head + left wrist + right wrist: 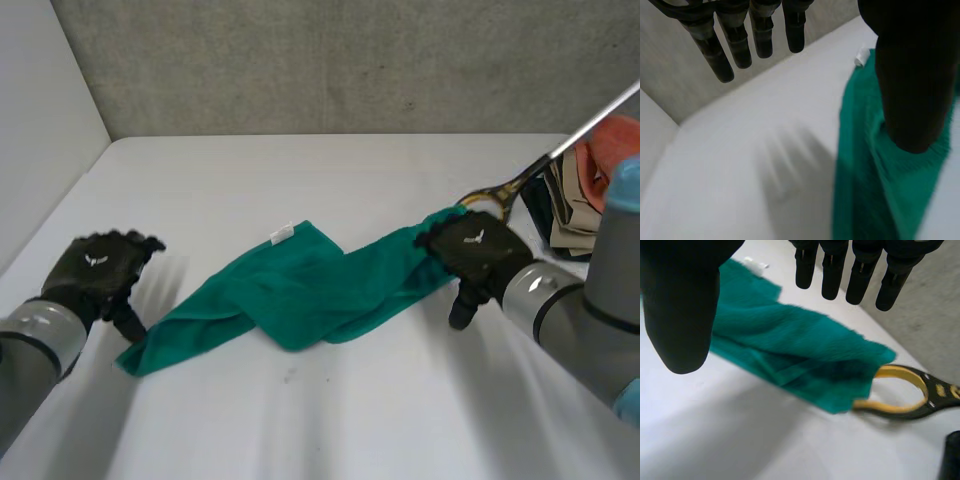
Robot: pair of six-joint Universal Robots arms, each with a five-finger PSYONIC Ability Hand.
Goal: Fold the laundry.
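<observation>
A green cloth [300,290] lies crumpled and twisted across the middle of the white table [330,410], with a small white tag [282,234] on its far edge. My left hand [100,272] hovers open above the cloth's left corner; its wrist view shows straight fingers [735,42] and the thumb [912,80] over the green cloth [875,170], holding nothing. My right hand [470,250] is open above the cloth's right end; its fingers [860,270] and thumb [682,305] stand apart over the cloth [795,355].
A grabber tool with a yellow-and-black jaw [492,200] on a long metal rod reaches in from the right and touches the cloth's right end, its jaw [905,395] beside the cloth. A pile of folded laundry [585,190] sits at the table's right edge.
</observation>
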